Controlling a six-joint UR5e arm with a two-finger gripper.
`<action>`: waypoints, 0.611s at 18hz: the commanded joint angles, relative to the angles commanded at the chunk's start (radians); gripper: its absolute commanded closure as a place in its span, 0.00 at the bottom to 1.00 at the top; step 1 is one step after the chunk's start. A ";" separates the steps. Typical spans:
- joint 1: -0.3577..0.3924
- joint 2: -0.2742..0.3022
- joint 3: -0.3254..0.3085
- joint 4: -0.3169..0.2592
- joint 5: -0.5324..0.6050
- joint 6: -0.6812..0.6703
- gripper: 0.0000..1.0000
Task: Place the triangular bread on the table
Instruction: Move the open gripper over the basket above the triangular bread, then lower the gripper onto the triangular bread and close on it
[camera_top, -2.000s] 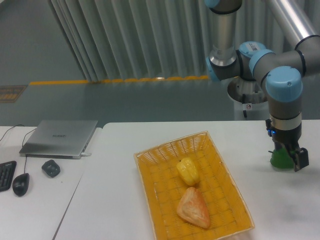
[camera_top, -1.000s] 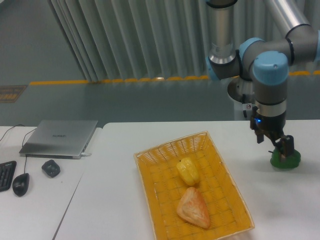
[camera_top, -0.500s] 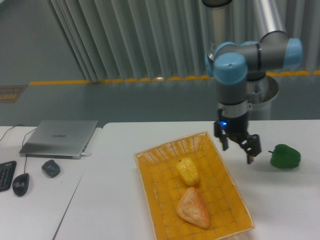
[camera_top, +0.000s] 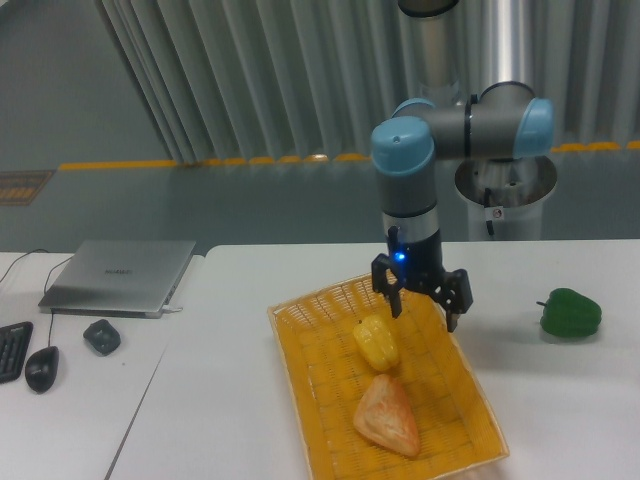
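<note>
The triangular bread (camera_top: 386, 416) — a golden-orange rounded wedge with a paler middle — lies in the lower part of a yellow woven basket (camera_top: 300, 352) near the bottom centre of the frame. Just above it in the same basket sits a glossy yellow pepper (camera_top: 375, 342), close to the bread; whether the two touch cannot be told. The basket rests on the white counter (camera_top: 230, 350) that fills the lower right of the picture. Above the basket's upper right corner hangs the claw (camera_top: 423, 308), its two dark fingers spread apart with nothing between them, a small blue light glowing on the wrist. At the right edge, a green pepper (camera_top: 570, 312) sits alone on the counter, well apart from the basket. At the left — on a separate white desk (camera_top: 60, 400) — are a closed grey laptop (camera_top: 118, 276), a dark mouse (camera_top: 41, 368) and a small dark object (camera_top: 101, 336).
</note>
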 joint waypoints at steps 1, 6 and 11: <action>-0.012 -0.017 0.005 0.017 0.000 0.002 0.00; -0.034 -0.095 0.052 0.048 0.003 -0.017 0.00; -0.035 -0.161 0.074 0.112 0.032 -0.028 0.00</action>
